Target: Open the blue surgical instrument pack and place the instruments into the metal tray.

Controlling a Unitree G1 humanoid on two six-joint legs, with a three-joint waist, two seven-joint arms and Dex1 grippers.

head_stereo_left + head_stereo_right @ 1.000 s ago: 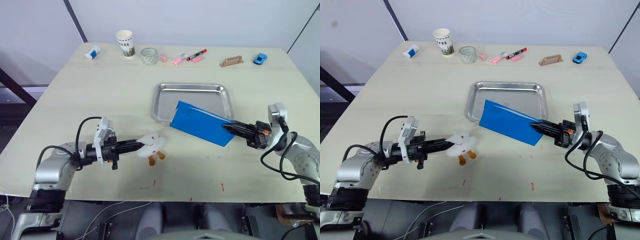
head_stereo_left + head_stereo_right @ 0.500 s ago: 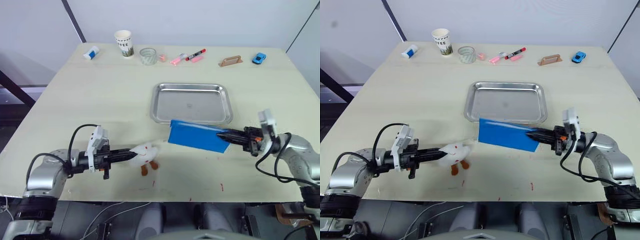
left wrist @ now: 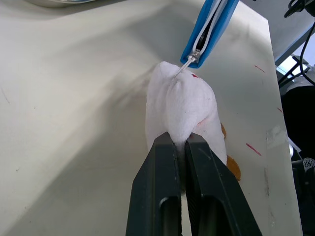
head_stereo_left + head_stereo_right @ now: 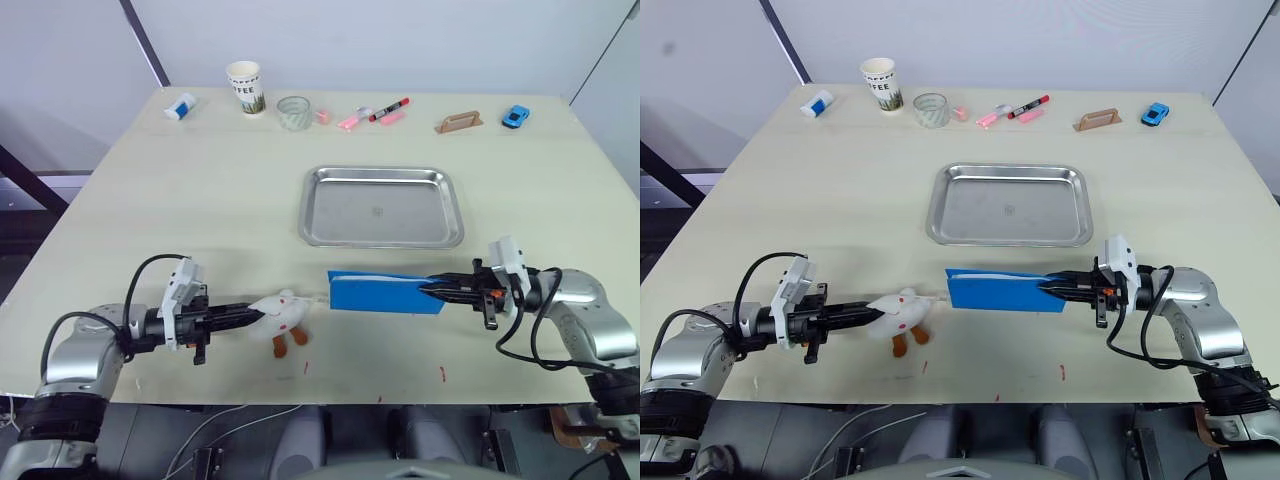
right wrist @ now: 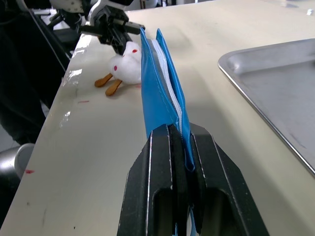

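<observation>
The task is judged to be at an early stage. The pack is held clear of the counter, just in front of the tray on the robot's side, with its broad face turned on edge so that it is seen as a narrow blue band. Its right end is clamped between the fingers of the right gripper, which are closed tight on the blue edge. In the right wrist view the two blue layers are seen slightly parted along the top edge, with white zipper tape along their edges, so the pack appears to be unzipped; no instruments are seen outside it. The left gripper is closed on a small white plush duck with orange feet, which lies on the counter near the pack's left end; in the left wrist view a thin white strand at the pack's corner is seen touching the duck's top. The tray is empty, with nothing resting inside its rim. Left to be done, as far as can be judged: the duck is to be released, the pack's free end is to be taken and pulled fully open, and the instruments are to be moved into the tray.
</observation>
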